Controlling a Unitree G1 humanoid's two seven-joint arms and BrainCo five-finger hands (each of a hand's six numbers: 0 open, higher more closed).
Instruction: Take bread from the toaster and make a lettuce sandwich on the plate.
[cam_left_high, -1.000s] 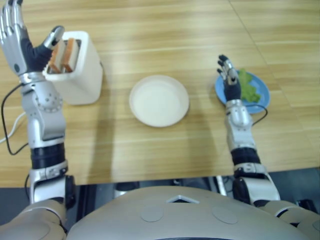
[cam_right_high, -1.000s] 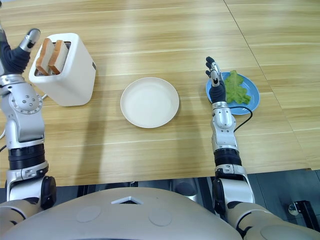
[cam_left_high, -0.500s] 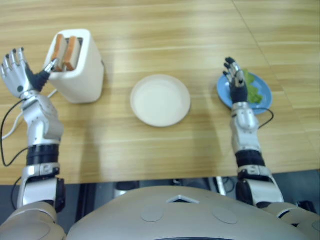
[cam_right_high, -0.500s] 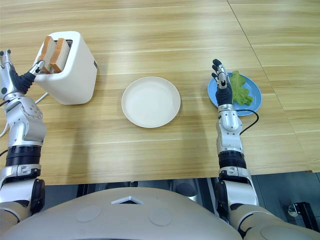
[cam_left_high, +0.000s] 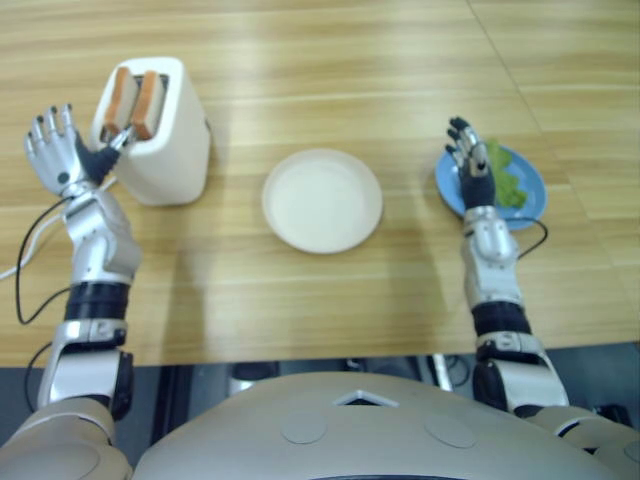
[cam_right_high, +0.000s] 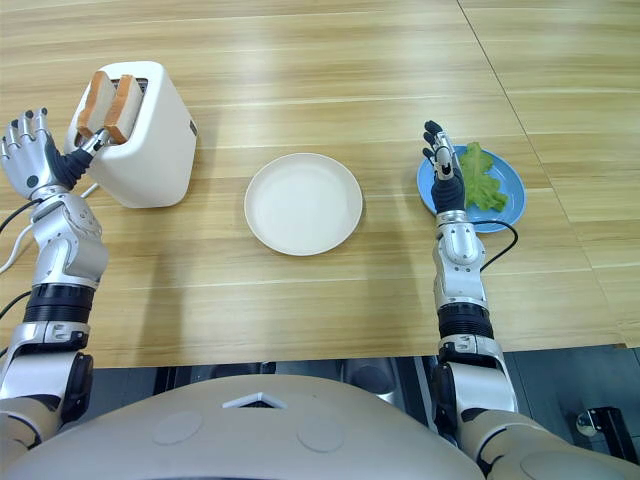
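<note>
The desk (cam_right_high: 300, 80) is a light wood-grain surface that carries all items. The toaster (cam_right_high: 140, 140), a white unit with rounded corners, stands in the upper left of the frame. Two slices of bread (cam_right_high: 108, 100) stand upright side by side in its top slots, with their brown crusts projecting above the housing. The plate (cam_right_high: 303, 203), white and round, lies flat near the centre of the frame, well apart from the toaster, and carries nothing. A blue plate (cam_right_high: 497, 217) lies at the right of the frame. One green lettuce (cam_right_high: 480, 180) leaf rests on it, covering much of its surface. The left hand (cam_left_high: 62, 160) is at the left edge of the frame, just beside the left side of the toaster. It is raised with the back of the hand toward the camera and the fingers spread. It is released and grasps nothing. Its thumb points toward the near end of the toaster's slots, close to the nearer bread slice; contact cannot be determined. The right hand (cam_right_high: 443, 168) is at the left rim of the blue plate, just beside the lettuce. Its fingers are extended toward the top of the frame and held close together. It is released and grasps nothing.
</note>
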